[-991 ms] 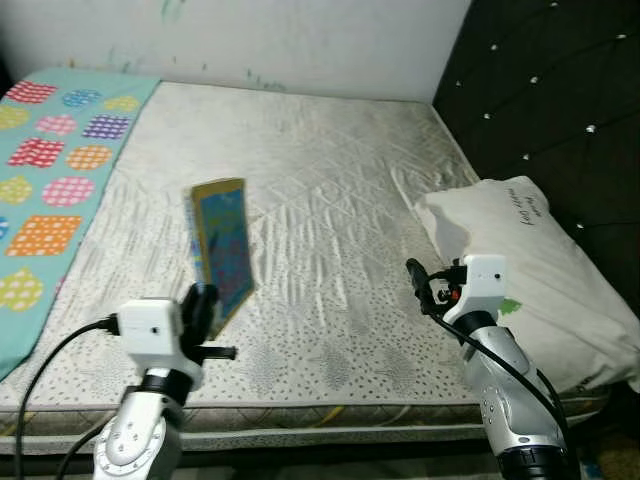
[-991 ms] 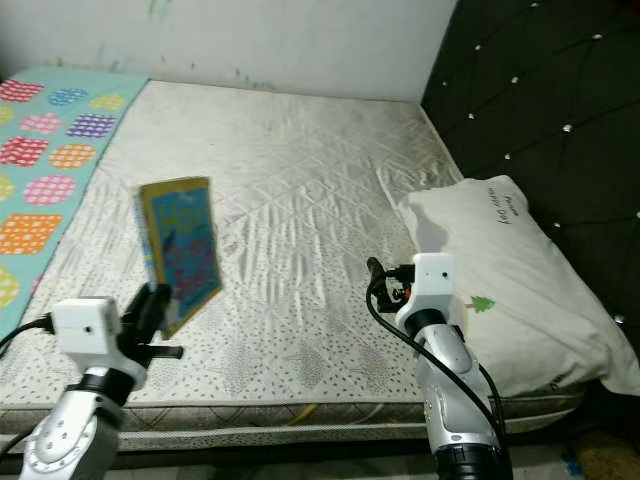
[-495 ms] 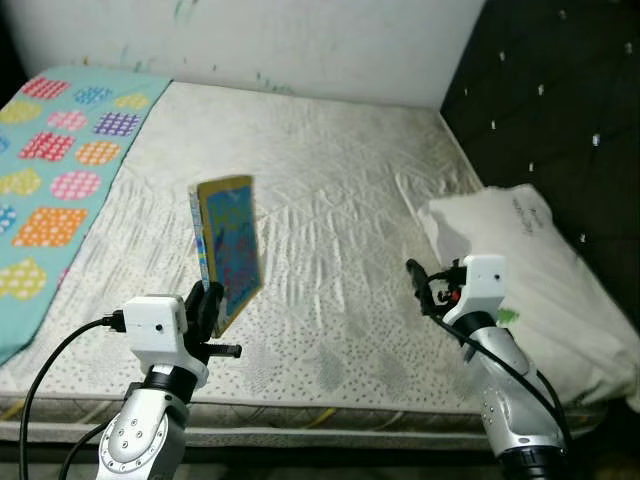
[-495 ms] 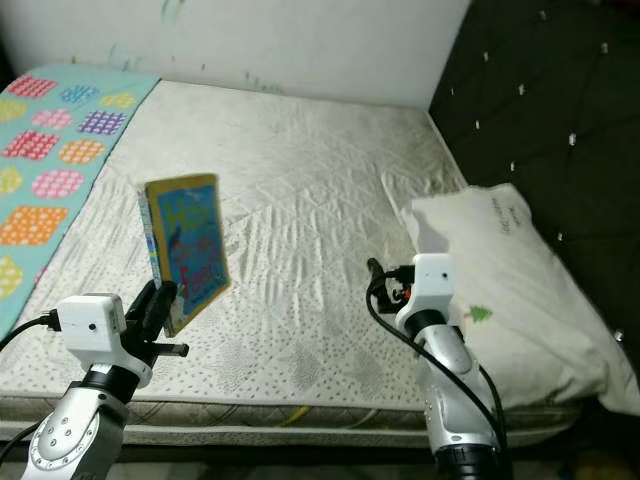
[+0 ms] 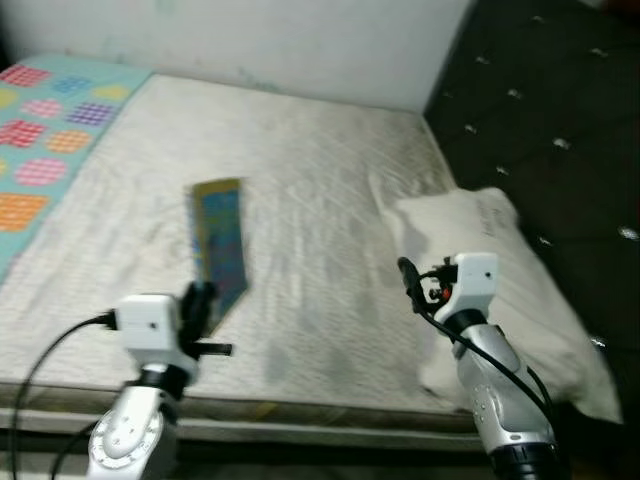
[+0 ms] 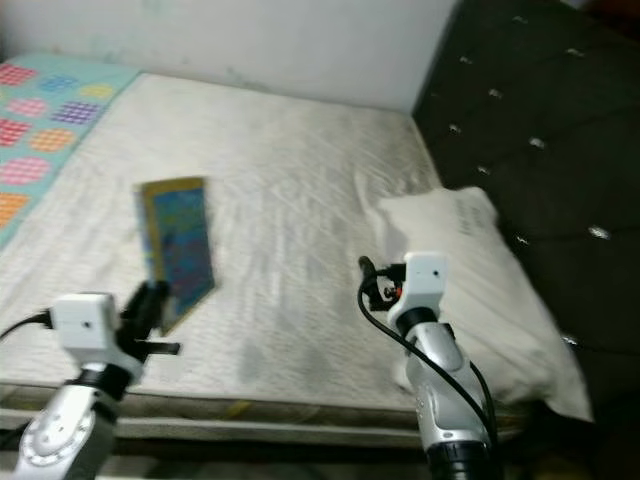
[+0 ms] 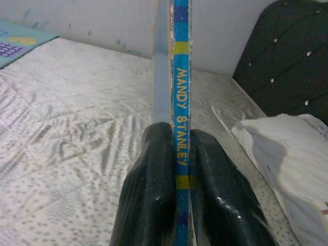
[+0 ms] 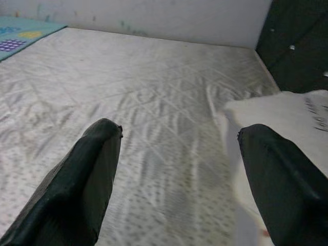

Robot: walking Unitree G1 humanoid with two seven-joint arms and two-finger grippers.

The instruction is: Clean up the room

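A blue book (image 7: 181,102) is held upright above the mattress's (image 5: 310,180) front edge, clamped between the left gripper's (image 7: 177,205) fingers. The right gripper (image 8: 177,154) is held wide open and empty near the pillow (image 5: 480,250).

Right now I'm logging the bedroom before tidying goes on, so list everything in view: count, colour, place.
Book: one, blue cover with yellow edging, held upright above the mattress near its front left.
Mattress: one, off-white quilted, across the middle of the view.
Pillow: one, white with small print, on the mattress's right side by the headboard.
Blanket: one, turquoise with coloured patches, along the mattress's far left.
Headboard: one, black tufted, on the right.
Wall: one, white, behind the bed.
Left end effector: one, black fingers shut on the book's spine.
Right end effector: one, black fingers open, above the mattress beside the pillow.
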